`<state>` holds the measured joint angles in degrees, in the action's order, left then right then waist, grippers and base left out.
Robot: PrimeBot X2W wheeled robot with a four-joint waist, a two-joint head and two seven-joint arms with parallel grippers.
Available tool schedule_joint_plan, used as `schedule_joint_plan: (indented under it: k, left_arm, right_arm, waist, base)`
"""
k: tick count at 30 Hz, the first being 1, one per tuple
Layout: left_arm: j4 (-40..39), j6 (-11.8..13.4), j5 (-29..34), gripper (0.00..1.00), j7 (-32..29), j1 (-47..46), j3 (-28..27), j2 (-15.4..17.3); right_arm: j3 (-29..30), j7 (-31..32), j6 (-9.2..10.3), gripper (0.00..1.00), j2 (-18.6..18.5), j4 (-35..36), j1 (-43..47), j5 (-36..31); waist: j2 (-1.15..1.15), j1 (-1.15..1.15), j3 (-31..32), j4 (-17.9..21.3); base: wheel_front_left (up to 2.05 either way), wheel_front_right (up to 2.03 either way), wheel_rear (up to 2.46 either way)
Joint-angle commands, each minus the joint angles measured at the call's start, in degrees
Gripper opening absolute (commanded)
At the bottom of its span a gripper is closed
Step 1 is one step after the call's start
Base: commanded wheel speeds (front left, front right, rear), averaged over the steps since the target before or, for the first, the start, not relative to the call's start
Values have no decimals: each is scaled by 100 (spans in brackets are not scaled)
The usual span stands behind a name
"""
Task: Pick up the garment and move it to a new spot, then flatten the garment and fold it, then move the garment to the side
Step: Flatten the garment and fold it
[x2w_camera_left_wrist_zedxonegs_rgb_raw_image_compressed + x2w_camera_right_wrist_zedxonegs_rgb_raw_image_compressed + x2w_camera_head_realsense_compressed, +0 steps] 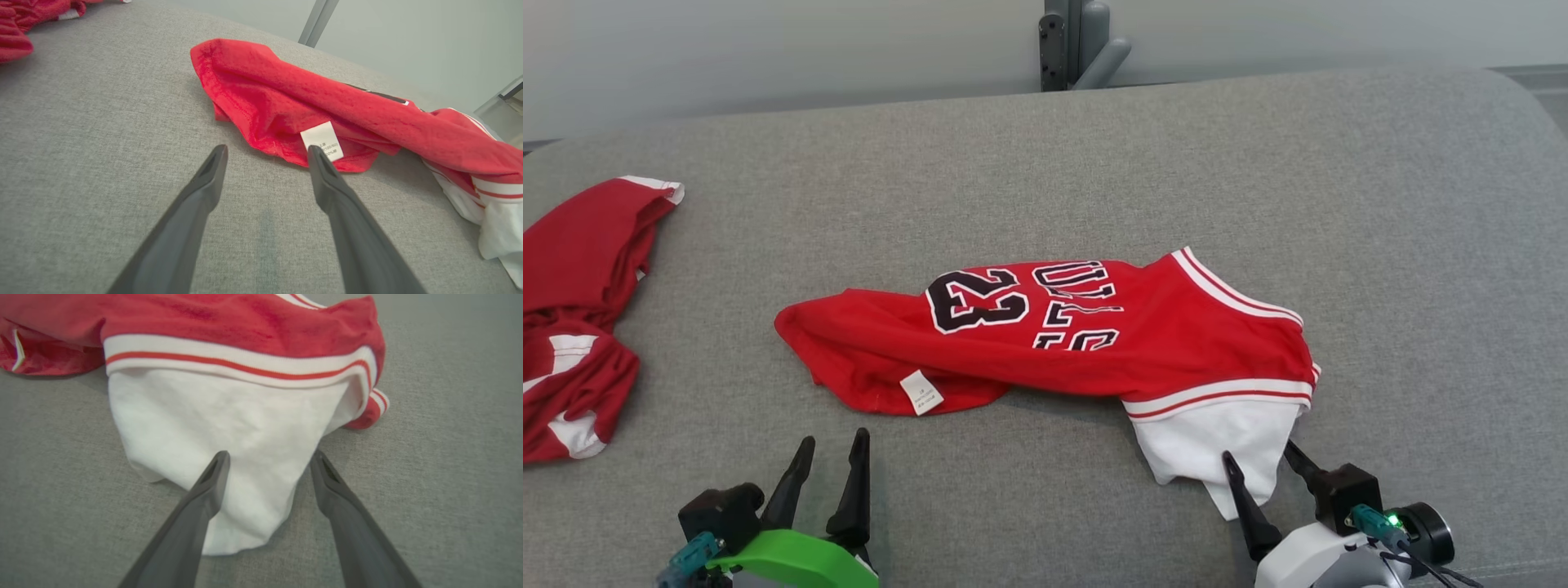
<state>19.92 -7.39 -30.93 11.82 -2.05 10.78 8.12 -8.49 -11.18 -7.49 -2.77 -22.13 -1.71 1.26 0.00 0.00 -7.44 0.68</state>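
Near edge: the left gripper stood wide open and empty, tips just short of the red hem of the garment. The right gripper was equally wide and held nothing.

The garment lay bunched in the middle of the grey surface, numeral 23 up. Judged: not flattened, folded or set aside, so nearly all steps were left to do.

The right wrist view showed the fingers straddling the white panel; contact could not be told. The left wrist view showed a white label by one fingertip. The head view added a second red garment at far left.

Dark tapered jaws, green bracket
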Motion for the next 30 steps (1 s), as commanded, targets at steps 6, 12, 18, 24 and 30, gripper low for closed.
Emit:
schedule_joint_plan:
  k: [6,12,18,24,30]
  left_arm:
    - [61,-14,-792,100,-170,-327,535,229]
    - [252,-14,-1378,100,-172,-704,941,456]
    - [575,-15,-1764,100,-93,-1079,1251,561]
    - [910,-2,-1999,100,80,-1280,1432,651]
    - [1014,-2,-2156,0,147,-1396,1711,709]
  right_arm:
    - [-182,-46,1,100,-19,-178,-289,108]
    - [-240,-138,0,100,-18,-229,-451,139]
    - [-295,-182,0,100,-18,-275,-557,113]
    - [-288,-213,1,100,-20,-281,-592,114]
    - [-317,-229,1,100,-19,-262,-620,159]
  waist:
    - [0,0,-339,7]
    - [0,0,-582,21]
    - [0,0,-741,84]
    - [0,0,-787,123]
    - [0,0,-802,129]
  base:
    - [0,0,0]
    - [0,0,0]
    - [0,0,0]
    - [0,0,0]
    - [0,0,0]
